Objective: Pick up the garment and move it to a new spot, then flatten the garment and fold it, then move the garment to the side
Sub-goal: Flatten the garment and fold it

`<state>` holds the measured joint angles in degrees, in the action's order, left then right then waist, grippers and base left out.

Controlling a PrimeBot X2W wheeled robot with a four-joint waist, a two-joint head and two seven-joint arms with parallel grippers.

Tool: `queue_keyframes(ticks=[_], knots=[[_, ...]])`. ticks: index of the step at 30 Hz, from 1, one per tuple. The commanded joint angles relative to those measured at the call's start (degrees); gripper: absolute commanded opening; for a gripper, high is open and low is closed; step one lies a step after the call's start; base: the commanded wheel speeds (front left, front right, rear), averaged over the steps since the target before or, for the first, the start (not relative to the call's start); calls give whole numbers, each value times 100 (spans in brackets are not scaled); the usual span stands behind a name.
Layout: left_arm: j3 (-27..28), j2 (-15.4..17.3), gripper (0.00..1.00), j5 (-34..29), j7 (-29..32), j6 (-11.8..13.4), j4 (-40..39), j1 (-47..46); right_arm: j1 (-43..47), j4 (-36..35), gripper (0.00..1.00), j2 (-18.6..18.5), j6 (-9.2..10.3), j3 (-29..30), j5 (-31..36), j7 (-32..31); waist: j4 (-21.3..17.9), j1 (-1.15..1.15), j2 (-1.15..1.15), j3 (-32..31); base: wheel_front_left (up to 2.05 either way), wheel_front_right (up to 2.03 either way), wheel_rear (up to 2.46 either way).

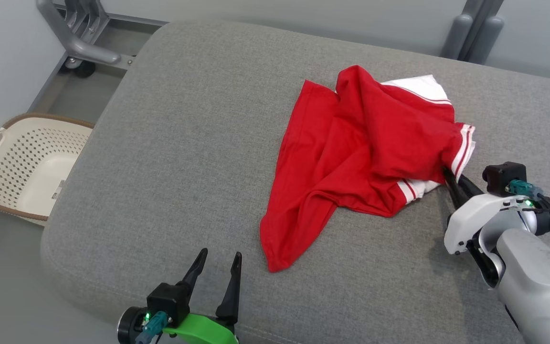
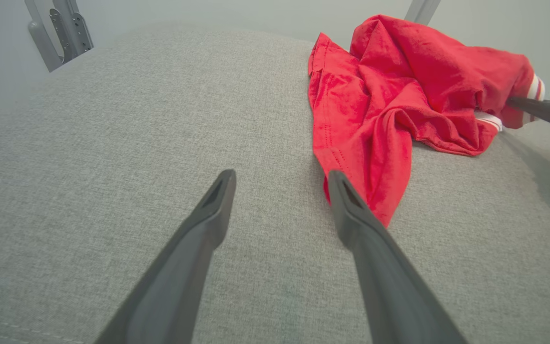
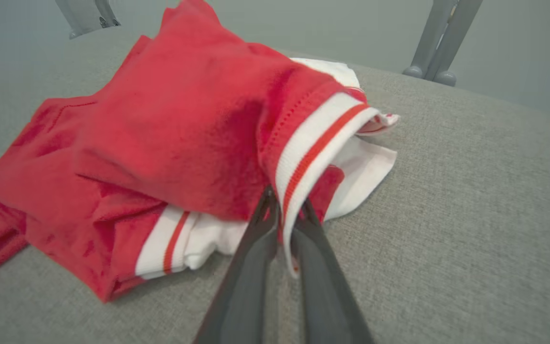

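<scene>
I note the crumpled red garment [image 1: 365, 143] with white striped cuffs lying right of centre on the grey upholstered cushion [image 1: 184, 143]. My right gripper [image 3: 284, 210] has its jaws pinched together on a striped cuff at the garment's right edge. My left gripper [image 1: 221, 253] holds nothing, jaws wide apart, near the garment's lower corner.

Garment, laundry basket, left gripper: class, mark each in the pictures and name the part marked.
garment [image 1: 351, 143], head view, red middle of the cloth.
laundry basket [image 1: 31, 157], head view, perforated inner wall.
left gripper [image 1: 221, 253], head view, midway between its open fingertips.
</scene>
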<state>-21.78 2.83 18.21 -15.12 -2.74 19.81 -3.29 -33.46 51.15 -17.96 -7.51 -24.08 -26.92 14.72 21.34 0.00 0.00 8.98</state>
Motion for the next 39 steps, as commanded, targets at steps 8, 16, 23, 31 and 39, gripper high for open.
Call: queue_keyframes(ticks=[8,16,23,31,39], knots=[[84,17,100,-8,-2,-33,48,45,87,-1835,0,-140,4,-128,-875,46,-457,0,0,-241,0,0,0],[-97,18,100,107,-1,-71,155,40,-388,-2846,0,-408,3,-275,-983,47,-410,0,0,-331,0,0,0],[-336,18,100,184,-1,-69,208,3,-1157,-1809,27,-339,3,-499,-489,-229,215,0,0,-225,0,0,0],[-522,17,100,247,-2,19,200,-6,-1715,47,100,24,4,-527,-236,-612,748,0,0,-83,0,0,0],[-468,15,100,245,-1,46,159,22,-1737,641,100,257,4,-657,-400,-140,504,0,0,-37,0,0,0]])
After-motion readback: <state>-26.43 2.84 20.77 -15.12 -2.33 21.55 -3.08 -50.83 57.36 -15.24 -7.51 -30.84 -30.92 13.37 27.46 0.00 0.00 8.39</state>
